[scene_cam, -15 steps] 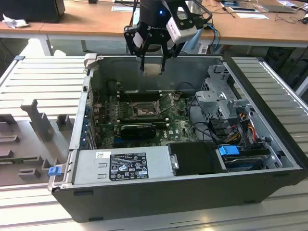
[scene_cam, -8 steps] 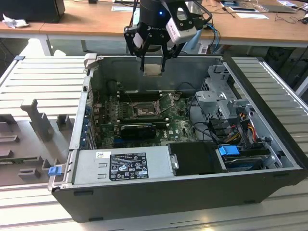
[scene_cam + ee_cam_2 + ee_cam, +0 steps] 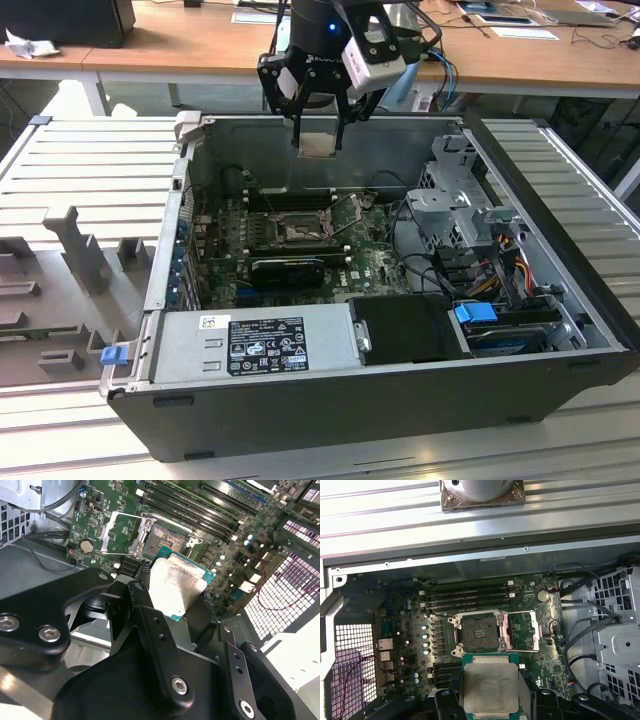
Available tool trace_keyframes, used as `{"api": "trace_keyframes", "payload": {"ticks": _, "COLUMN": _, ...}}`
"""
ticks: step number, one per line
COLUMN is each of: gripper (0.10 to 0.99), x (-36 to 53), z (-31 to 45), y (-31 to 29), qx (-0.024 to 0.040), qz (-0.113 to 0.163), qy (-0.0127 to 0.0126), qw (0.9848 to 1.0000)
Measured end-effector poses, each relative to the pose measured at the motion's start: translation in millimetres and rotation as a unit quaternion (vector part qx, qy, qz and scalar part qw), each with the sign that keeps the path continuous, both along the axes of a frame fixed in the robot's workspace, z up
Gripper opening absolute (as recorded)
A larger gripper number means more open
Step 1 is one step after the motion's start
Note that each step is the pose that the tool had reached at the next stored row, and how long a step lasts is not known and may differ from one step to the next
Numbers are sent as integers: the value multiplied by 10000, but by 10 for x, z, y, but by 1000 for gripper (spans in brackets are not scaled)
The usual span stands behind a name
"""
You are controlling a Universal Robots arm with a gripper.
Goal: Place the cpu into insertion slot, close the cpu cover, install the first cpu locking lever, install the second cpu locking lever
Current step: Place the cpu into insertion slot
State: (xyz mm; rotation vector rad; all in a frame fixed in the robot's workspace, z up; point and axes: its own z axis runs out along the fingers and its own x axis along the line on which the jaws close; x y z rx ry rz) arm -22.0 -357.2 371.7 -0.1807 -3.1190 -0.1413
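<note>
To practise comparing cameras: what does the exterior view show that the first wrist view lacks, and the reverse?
The exterior view adds the grey labelled power-supply box and the wooden desk. The first wrist view adds the round silver coin battery. Both share the gripper shut on the pale silvery square cpu, and the empty black socket.

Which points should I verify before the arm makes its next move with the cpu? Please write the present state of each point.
1. cpu held by the end effector: ok, clamped at two opposite edges.
2. cpu cover open: ok, folded aside from the socket.
3. Socket free: ok, nothing lies in it.
4. cpu lined up over the socket: cannot tell; in the exterior view it hangs above the case, clear of the board.
</note>
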Motion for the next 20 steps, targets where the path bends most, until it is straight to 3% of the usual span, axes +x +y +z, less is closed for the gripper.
{"api": "trace_keyframes", "payload": {"ticks": 20, "gripper": 529, "x": 0, "z": 0, "y": 0, "qx": 0, "qz": -323, "qy": 0, "qw": 9995}}
